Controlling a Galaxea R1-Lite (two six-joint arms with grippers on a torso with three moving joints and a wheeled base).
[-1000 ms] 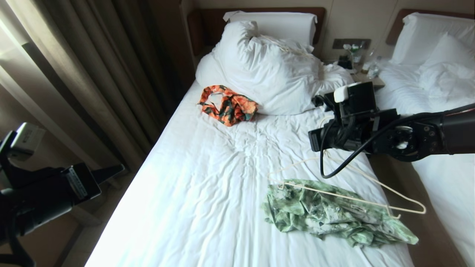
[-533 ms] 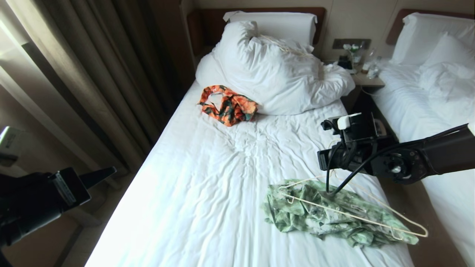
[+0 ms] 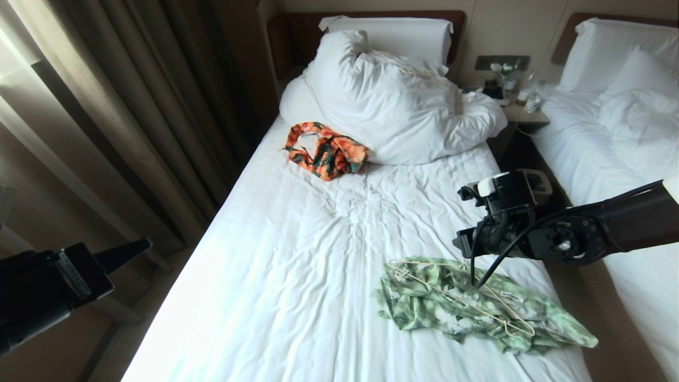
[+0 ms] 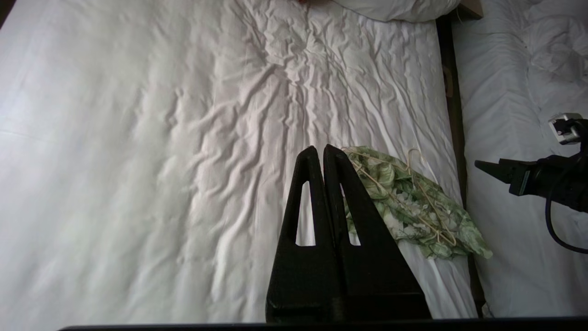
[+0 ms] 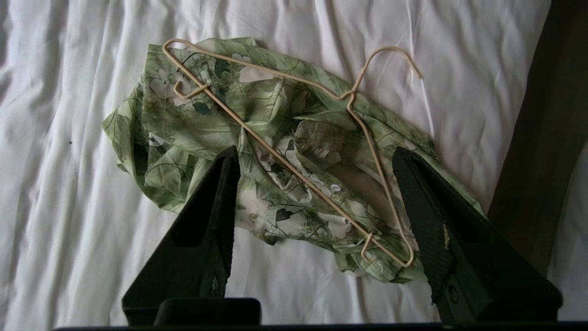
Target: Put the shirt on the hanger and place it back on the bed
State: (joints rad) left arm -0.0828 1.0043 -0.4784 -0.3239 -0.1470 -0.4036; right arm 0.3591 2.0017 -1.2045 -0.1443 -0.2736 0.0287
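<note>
Right arm: reaching in from the right side of the head view, forearm lying nearly level, wrist bending downward.
Right gripper (image 5: pixel 317 158): pointing down, its two dark fingers (image 5: pixel 209 207) standing wide apart with nothing between them.
Left arm: sitting low at the left edge of the head view, well apart from the right arm.
Left gripper (image 4: pixel 323 151): pointing forward and somewhat down, fingers pressing together tip to tip, gripping nothing.
</note>
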